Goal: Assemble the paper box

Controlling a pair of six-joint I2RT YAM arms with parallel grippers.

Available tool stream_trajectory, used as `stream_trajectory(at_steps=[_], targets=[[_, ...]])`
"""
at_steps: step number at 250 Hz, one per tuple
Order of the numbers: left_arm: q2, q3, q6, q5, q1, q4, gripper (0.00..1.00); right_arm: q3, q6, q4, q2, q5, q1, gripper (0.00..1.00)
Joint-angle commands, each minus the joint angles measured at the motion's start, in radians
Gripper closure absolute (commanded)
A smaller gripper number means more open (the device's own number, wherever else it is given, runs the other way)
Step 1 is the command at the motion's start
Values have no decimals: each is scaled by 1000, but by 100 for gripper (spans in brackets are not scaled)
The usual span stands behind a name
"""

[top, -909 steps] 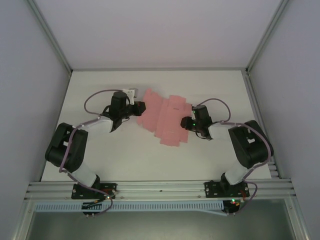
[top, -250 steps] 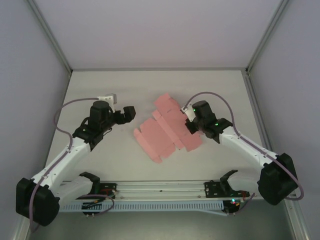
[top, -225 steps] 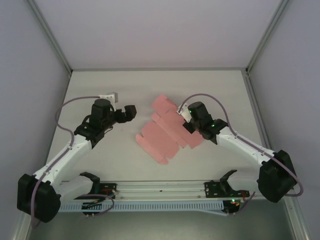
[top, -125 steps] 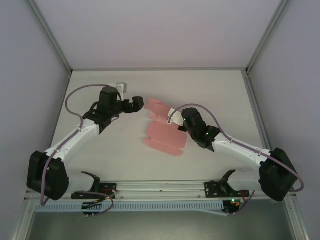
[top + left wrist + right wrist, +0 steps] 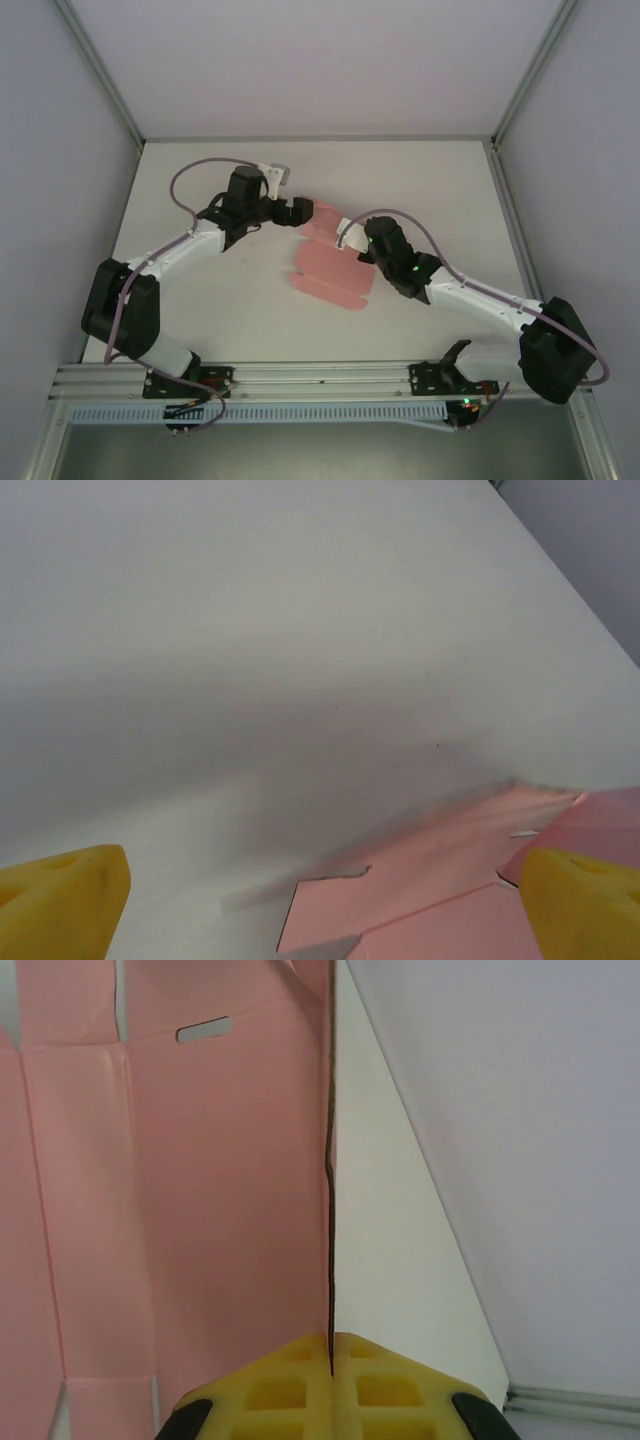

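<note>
Top view: the paper box [image 5: 330, 275] sits mid-tabletop [image 5: 450, 190], still an unfolded sheet, with one side lifted. The right fingers [image 5: 365, 252] meet its right edge. The left fingers [image 5: 298, 211] sit just beside its far corner.

Left wrist view: the left fingers [image 5: 60, 900] are wide apart with nothing between them. The box's flaps [image 5: 450, 900] lie flat, low and toward the right one. Centre a flap edge between the pads before you close.

Right wrist view: the right fingers [image 5: 270, 1395] are together, clamped on the thin edge of an upright panel [image 5: 200, 1210]. Keep that clamp steady and untwisted. Judgement: the thin card will buckle off the crease, so fold slowly against it.
</note>
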Motion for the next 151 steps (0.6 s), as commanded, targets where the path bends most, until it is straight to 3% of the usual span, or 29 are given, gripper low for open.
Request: stream_trajectory(at_steps=[1,62,151], targets=[[11,-10,54,-18,-37,66,0,15,48,5,-5,-26,7,100],[38,-41,57,-158,-128,136,0,38,91,-27,9,-93,7,100],[100,-67,-109,-247,-184,267,0,25,185,-39,-3,-219,8,100]])
